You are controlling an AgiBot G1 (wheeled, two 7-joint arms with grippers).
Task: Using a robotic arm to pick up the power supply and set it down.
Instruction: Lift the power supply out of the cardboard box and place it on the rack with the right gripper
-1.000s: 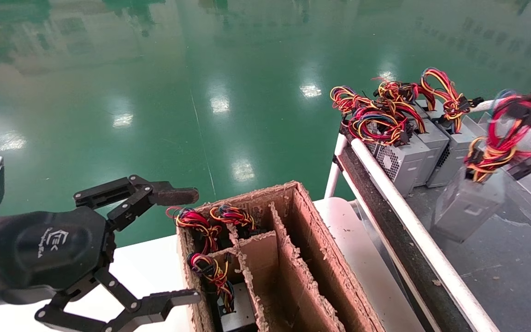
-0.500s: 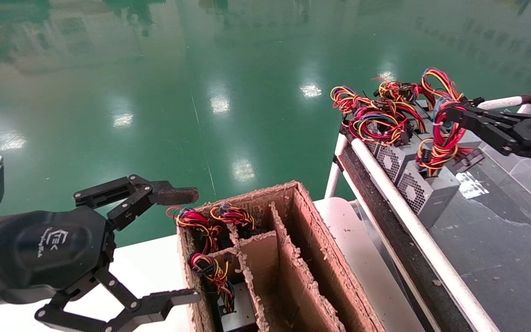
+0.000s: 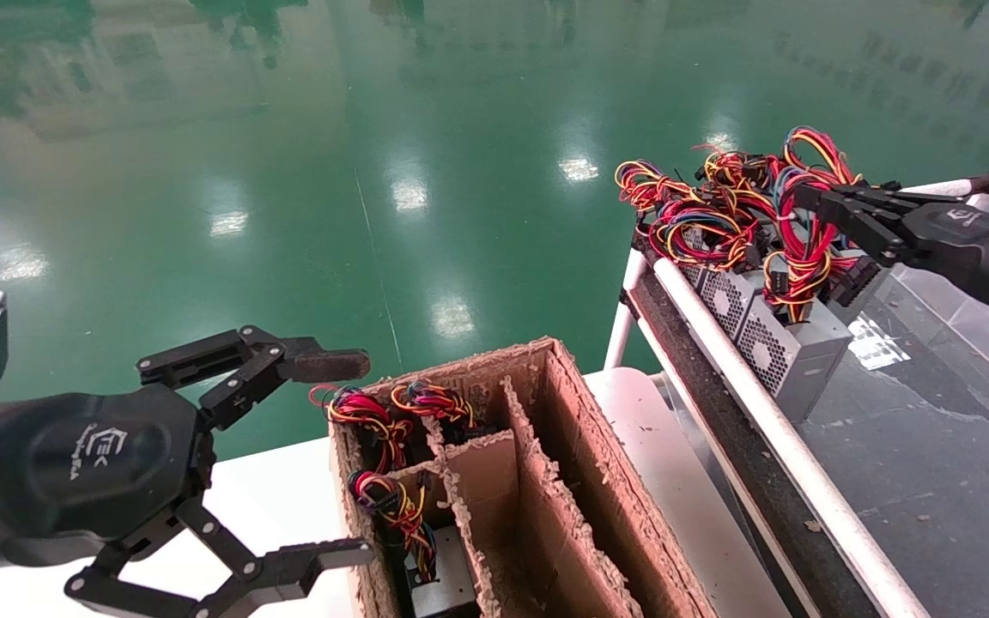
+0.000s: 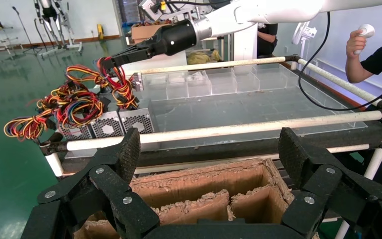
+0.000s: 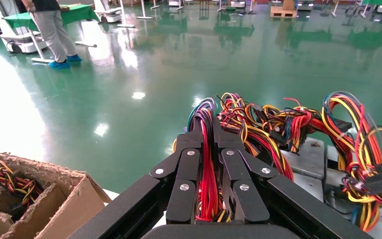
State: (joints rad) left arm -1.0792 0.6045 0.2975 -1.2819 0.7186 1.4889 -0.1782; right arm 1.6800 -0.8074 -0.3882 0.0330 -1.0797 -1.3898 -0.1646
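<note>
The power supply (image 3: 791, 352) is a grey metal box with a perforated side. It stands on the dark table, at the near end of a row of look-alike boxes (image 3: 722, 296). My right gripper (image 3: 812, 202), the robotic arm at work, is shut on its tied red and yellow wire bundle (image 5: 208, 189) above the box. In the right wrist view the wires run between the shut fingers (image 5: 189, 169). The left wrist view shows this box (image 4: 138, 121) under the right arm (image 4: 179, 37). My left gripper (image 3: 357, 459) hangs open and empty at the lower left, beside the cardboard box.
A ragged cardboard box (image 3: 546, 481) with dividers stands on the white table; wired units (image 3: 391, 506) fill its left cells. A white pipe rail (image 3: 743, 378) edges the dark table. Clear bins (image 4: 219, 82) line its far side. A person (image 4: 373, 64) stands beyond.
My right gripper carried the power supply by its wires from the right toward the row of boxes and lowered it beside them. The left arm has stayed still.
</note>
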